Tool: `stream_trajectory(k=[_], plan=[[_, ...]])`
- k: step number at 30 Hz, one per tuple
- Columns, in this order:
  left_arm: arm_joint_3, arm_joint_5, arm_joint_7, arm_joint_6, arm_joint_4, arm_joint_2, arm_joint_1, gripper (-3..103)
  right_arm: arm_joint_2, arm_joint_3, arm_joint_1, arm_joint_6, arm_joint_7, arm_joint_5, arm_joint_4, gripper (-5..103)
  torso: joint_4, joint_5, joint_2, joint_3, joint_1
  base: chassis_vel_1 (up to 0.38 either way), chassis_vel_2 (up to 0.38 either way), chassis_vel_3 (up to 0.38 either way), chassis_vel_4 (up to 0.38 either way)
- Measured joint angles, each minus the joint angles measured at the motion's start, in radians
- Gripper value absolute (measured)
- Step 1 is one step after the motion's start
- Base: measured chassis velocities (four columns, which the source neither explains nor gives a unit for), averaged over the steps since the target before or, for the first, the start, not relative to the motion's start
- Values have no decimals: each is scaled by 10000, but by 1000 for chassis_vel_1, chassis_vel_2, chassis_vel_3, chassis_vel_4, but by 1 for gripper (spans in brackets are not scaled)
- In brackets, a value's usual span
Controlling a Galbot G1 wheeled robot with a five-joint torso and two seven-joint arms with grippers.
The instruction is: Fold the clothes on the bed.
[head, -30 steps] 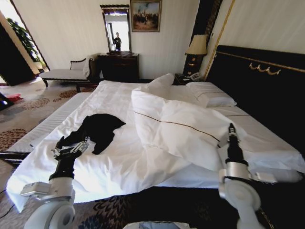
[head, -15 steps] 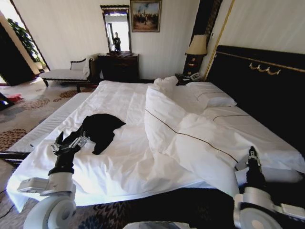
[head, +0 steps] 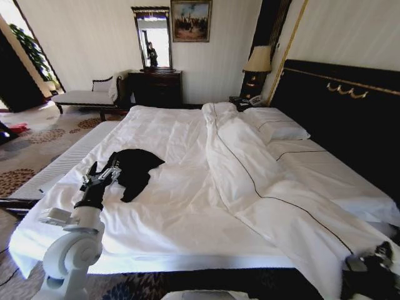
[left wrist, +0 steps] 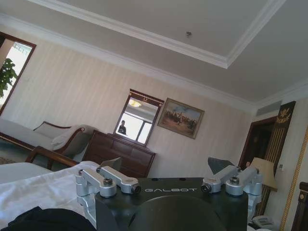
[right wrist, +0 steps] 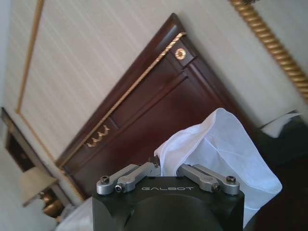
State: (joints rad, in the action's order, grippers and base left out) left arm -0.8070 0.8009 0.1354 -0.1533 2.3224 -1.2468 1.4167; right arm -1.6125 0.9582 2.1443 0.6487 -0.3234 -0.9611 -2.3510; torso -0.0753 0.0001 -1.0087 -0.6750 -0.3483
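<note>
Step in hand: judged to be clearing the duvet [head: 262, 181] off the working area of the bed [head: 169, 206] before any fold was made; the T-shirt was not yet folded.
Right pincer [right wrist: 166, 169]: closed on a corner of the white duvet, which stood up between its fingers in the right wrist view; in the head view it sat at the lower right corner of the frame [head: 375, 259], low beside the bed's edge.
Left pincer [head: 103, 177]: at lower left of the head frame, fingers spread and holding nothing, tips just beside or touching the near edge of the black T-shirt [head: 132, 169]; contact could not be confirmed.
T-shirt location: crumpled on the white sheet, left of centre in the head frame; lettering not legible.
Advice on the step: the duvet should be carried well clear of the T-shirt and released only once it lay settled at the right side, so that no fold slid back over the bare sheet; the left pincer ought to take a single layer at a hem or sleeve, not a bunch.
Surface: soft, creased white sheet; it would likely drag with the cloth.
Room: dark headboard [head: 337, 106] at right, pillow [head: 275, 125] before it, lamp [head: 257, 59], dresser with mirror [head: 153, 37], painting [head: 190, 20] at top centre, upholstered bench [head: 84, 95] at upper left, patterned carpet [head: 25, 156].
</note>
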Motion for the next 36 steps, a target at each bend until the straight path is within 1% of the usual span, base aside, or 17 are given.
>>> stream_trajectory(k=[1, 6, 12, 14, 15, 18, 23, 27, 30, 34, 36], plan=[[0, 0, 0, 0, 0, 0, 0, 100, 0, 0, 0, 0, 0, 0, 0, 1, 0, 0, 0, 0, 0, 0, 0, 0, 0], [153, 58, 1, -3, -354, 134, -207, 100, 21, 32, 206, 416, -689, 192, 604, 1, 3, 1, 0, -1, -1, 0, 0, 0, 0], [196, 106, -9, 2, -463, 169, -258, 100, 29, 31, 467, 748, -901, 196, 1057, 1, 5, 2, 0, 0, -1, 0, 0, 0, 0], [198, 185, -11, 8, -587, 187, -331, 100, 34, 31, 668, 894, -1159, 220, 1251, 1, 4, 1, 0, 0, -1, 0, 0, 0, 0], [198, 185, -11, 8, -587, 187, -331, 100, 34, 31, 668, 894, -1159, 220, 1251, 1, 4, 1, 0, 0, -1, 0, 0, 0, 0], [192, 261, -12, 11, -685, 178, -395, 100, 40, 156, 810, 928, -1589, 228, 1616, 1, 3, 1, 0, 0, -1, 0, 0, 0, 0], [204, 269, -12, 18, -696, 101, -356, 100, 44, 250, 794, 1017, -1681, 309, 2224, 1, 6, 2, 0, 0, -1, 0, 0, 0, 0], [195, 266, -14, 19, -637, 91, -307, 100, 50, 25, 760, 1072, -1724, 424, 2554, 1, 2, -3, 1, 0, -1, 0, 0, 0, 0], [100, 290, -15, 19, -565, 172, -293, 100, 48, -485, 739, 1129, -1811, 697, 2949, 1, -7, -4, 0, 0, -1, 0, 0, 0, 0], [-7, 350, -15, 20, -502, 295, -245, 100, 41, -827, 696, 1118, -1945, 906, 3092, 1, -8, -4, 0, 0, 0, 0, 0, 0, 0], [-76, 408, -10, 19, -463, 387, -210, 100, 40, -851, 602, 1055, -2052, 1006, 3110, 1, -4, -5, 0, 0, 0, 0, 0, 0, 0]])
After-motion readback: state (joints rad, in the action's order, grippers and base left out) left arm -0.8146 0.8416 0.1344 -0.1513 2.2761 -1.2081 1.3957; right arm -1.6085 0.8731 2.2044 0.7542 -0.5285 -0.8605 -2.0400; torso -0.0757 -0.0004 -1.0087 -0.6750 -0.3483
